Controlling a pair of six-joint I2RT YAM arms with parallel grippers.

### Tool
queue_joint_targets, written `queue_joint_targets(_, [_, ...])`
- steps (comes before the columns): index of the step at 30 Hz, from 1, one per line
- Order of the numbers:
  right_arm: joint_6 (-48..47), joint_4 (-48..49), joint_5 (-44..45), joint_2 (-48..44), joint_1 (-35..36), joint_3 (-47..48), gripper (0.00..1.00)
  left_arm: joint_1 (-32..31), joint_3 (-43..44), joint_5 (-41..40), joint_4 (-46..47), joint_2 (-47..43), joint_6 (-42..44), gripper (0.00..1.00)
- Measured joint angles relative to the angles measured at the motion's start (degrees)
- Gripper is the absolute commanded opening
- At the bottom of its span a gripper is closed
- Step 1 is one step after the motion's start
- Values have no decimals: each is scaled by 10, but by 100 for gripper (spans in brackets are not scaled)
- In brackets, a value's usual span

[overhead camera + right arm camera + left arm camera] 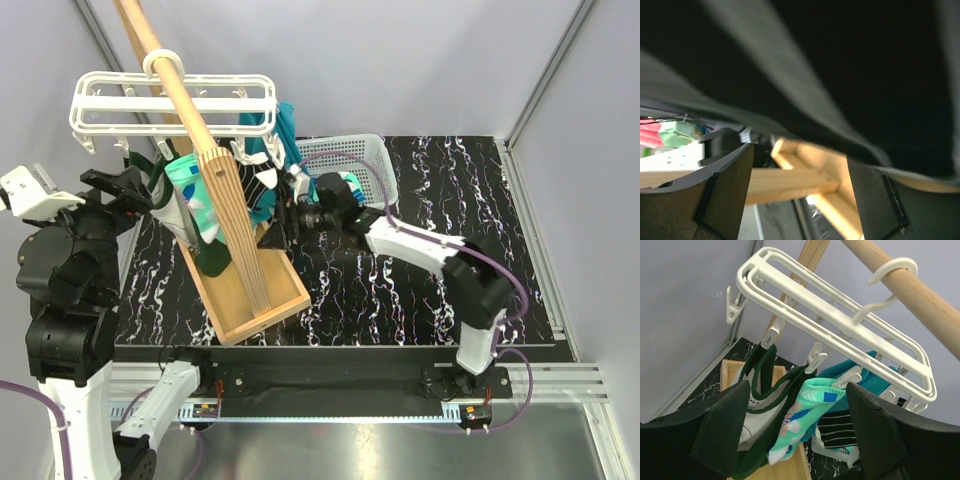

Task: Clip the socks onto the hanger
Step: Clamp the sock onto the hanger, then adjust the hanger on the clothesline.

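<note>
Both jaws gape; dark cloth [840, 60], perhaps a sock, overhangs the right pair, wooden stand [790, 180] beyond.

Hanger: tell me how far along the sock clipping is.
Done: a mint sock and a striped sock hang from the hanger. In hand: nothing; the left fingers and right fingers stand open and empty. Left: an end clip is free, and what looks like a mint piece lies in the basket.
</note>
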Motion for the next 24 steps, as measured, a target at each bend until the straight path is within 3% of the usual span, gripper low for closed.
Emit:
queue_joint_targets(5, [0,38,-19,101,5,30,82,0,-14,12,-2,0,-7,82])
queue_joint_targets(12, [-9,39,-22,225,18,142,100,0,-33,12,-2,-9,-8,83])
queue_joint_targets(24, [-22,128,74,340,68,235,100,0,-52,19,3,-10,-24,83])
